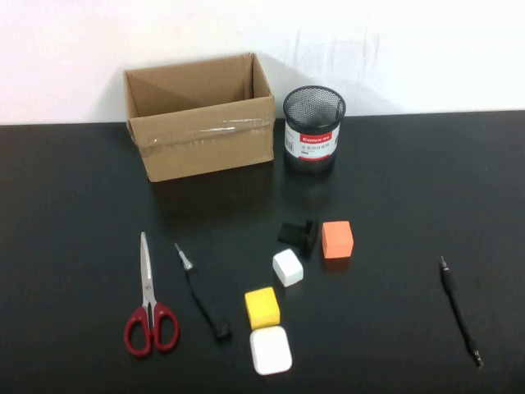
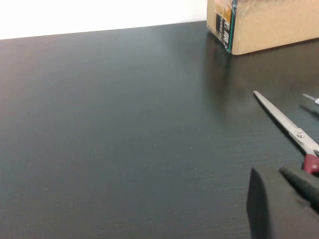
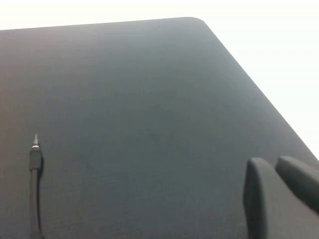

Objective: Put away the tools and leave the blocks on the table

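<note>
Neither gripper appears in the high view. Red-handled scissors (image 1: 149, 300) lie at the front left of the black table (image 1: 74, 197), beside a short black cable with a silver plug. A short thin black cable (image 1: 460, 310) lies alone at the front right. In the middle sit an orange cube (image 1: 337, 239), a small white cube (image 1: 288, 268), a yellow cube (image 1: 262, 308) and a flat white rounded square (image 1: 271, 350). My left gripper (image 2: 271, 172) is shut and empty, well above the table, close to the scissors (image 2: 286, 124). My right gripper (image 3: 269, 162) is shut and empty, off to the side of the thin cable (image 3: 34, 174).
An open cardboard box (image 1: 201, 115) stands at the back, with a black mesh pen cup (image 1: 313, 130) to its right. A small black clip-like piece (image 1: 299, 233) lies next to the orange cube. The right wrist view shows the table's rounded corner (image 3: 197, 21).
</note>
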